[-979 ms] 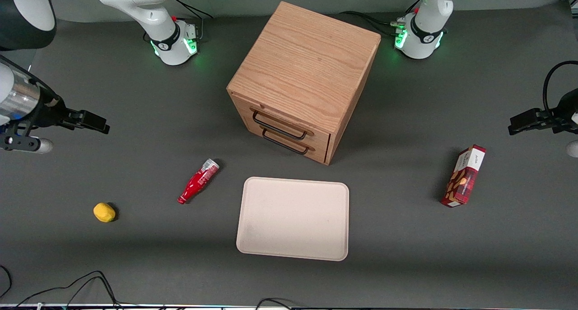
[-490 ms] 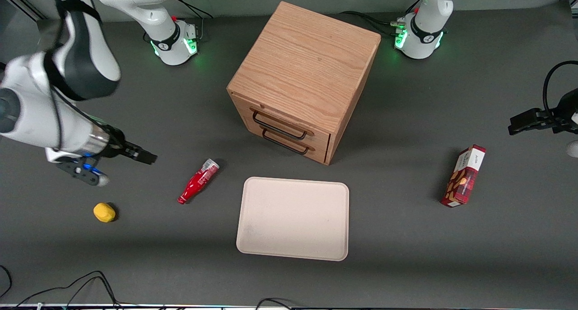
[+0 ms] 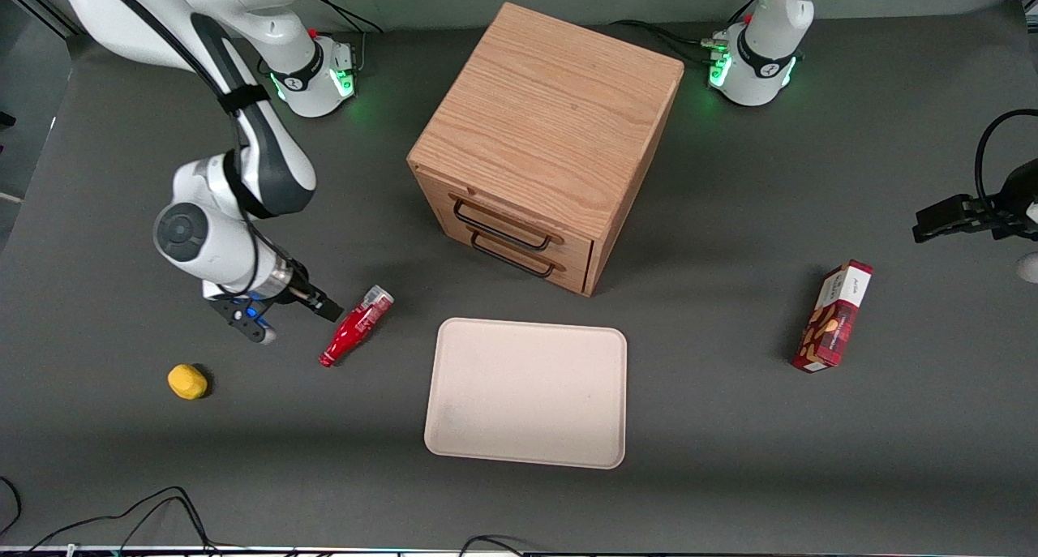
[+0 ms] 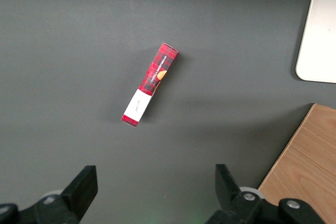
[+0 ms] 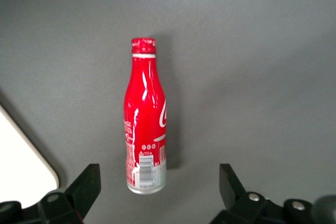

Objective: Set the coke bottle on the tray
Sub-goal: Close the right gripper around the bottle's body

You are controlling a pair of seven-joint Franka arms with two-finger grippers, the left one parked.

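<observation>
My hand (image 3: pixel 312 301) hangs low over the desk (image 3: pixel 162 460), just beside the bottle (image 3: pixel 357 325), toward my end of the desk. My fingers (image 5: pixel 86 184) are spread wide, wider than the bottle's body, and they hold nothing.

The bottle (image 5: pixel 145 116) lies on its side on the desk, apart from the tray (image 3: pixel 527 392) and just beside its edge. It is red, with a red cap, a white ring under the cap and a silvery base. White script runs along its body; I see only part of a curling letter, so I cannot read the brand. Near the base there is small white print and a barcode patch, too fine to read. Its cap end lies nearer the front camera than its base.

The tray is pale and bare, in front of the drawers of the wooden cabinet (image 3: pixel 547 135).

A yellow lemon (image 3: pixel 187 381) sits nearer the camera than my hand. Toward the parked arm's end stands a red tartan box (image 3: pixel 834 316); its edge (image 4: pixel 150 83) carries white lettering I cannot make out
</observation>
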